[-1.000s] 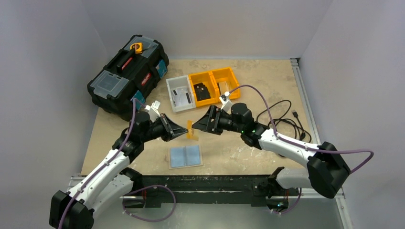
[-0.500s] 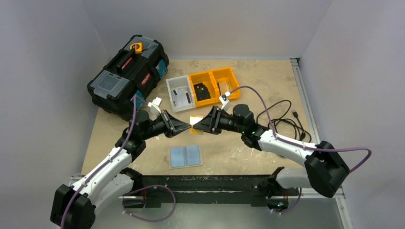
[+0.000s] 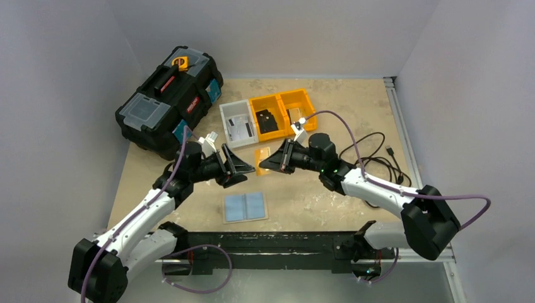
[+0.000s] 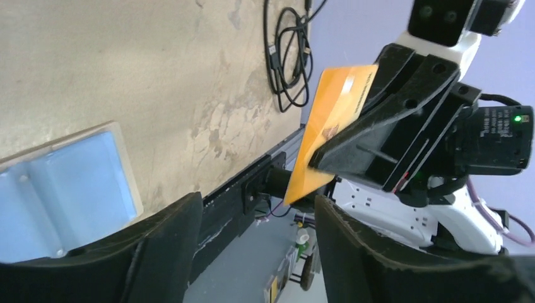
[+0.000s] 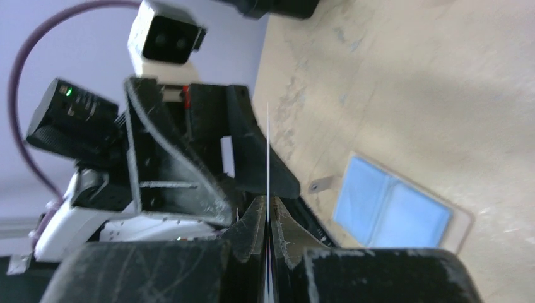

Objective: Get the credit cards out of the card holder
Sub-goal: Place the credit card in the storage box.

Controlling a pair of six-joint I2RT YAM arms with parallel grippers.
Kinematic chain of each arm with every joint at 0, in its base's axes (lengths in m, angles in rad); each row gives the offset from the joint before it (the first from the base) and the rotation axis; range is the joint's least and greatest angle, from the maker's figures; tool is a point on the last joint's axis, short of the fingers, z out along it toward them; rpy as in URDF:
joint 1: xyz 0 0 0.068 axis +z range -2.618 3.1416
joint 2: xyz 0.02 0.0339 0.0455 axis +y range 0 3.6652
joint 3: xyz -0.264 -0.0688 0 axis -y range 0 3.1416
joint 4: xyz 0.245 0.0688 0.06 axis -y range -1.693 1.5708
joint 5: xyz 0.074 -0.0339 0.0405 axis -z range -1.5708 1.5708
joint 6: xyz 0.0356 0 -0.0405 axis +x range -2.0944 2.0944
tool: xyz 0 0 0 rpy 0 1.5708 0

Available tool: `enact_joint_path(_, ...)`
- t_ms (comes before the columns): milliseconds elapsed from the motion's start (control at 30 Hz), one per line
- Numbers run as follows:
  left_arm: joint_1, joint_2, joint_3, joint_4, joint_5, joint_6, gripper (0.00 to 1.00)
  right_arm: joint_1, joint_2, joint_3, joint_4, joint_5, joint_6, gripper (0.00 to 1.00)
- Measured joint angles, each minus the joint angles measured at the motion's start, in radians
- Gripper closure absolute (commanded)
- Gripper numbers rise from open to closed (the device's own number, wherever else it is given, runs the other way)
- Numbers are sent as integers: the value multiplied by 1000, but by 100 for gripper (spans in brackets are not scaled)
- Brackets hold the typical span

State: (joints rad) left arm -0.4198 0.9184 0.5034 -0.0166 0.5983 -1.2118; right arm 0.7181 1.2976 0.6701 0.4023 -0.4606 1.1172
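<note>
The card holder [image 3: 245, 206] lies opened flat on the table, showing two pale blue pockets; it also shows in the left wrist view [image 4: 69, 183] and the right wrist view [image 5: 391, 211]. An orange credit card [image 3: 262, 154] hangs in the air above the table, pinched at one end by my right gripper [image 3: 265, 165], which is shut on it. From the right wrist the card [image 5: 268, 158] is edge-on between the closed fingers [image 5: 252, 221]. My left gripper [image 3: 249, 169] stands open just left of the card [image 4: 328, 126], holding nothing.
A black toolbox [image 3: 169, 98] sits at the back left. A grey bin [image 3: 238, 124] and two yellow bins [image 3: 281, 112] with small parts stand behind the grippers. A coiled black cable [image 3: 372, 154] lies to the right. The metal rail [image 3: 271, 243] runs along the near edge.
The left gripper, shut on the orange card a second ago, has opened. The right gripper closed on the card and now carries it alone, slightly farther back.
</note>
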Motion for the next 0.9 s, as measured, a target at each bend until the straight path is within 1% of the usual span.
enact_joint_path(33, 0, -5, 25, -71, -17, 31, 26, -4, 0, 11, -24, 2, -16, 100)
enact_joint_path(100, 0, -19, 62, -168, -48, 81, 23, -58, 3, 43, -80, 3, -54, 100)
enact_joint_path(233, 0, -46, 127, -318, -100, 172, 22, -195, 47, 149, -195, 25, -159, 100)
enact_joint_path(300, 0, -55, 143, -371, -117, 210, 22, -275, 100, 221, -244, 32, -214, 100)
enact_joint_path(467, 0, -68, 146, -460, -135, 261, 22, -402, 283, 415, -338, 63, -319, 100)
enact_joint_path(600, 0, -85, 147, -504, -139, 282, 22, -438, 435, 563, -398, 83, -373, 100)
enact_joint_path(767, 0, -121, 154, -555, -140, 303, 22, -451, 622, 753, -487, 123, -434, 100)
enact_joint_path(900, 0, -151, 166, -587, -142, 316, 22, -454, 728, 876, -561, 179, -481, 100)
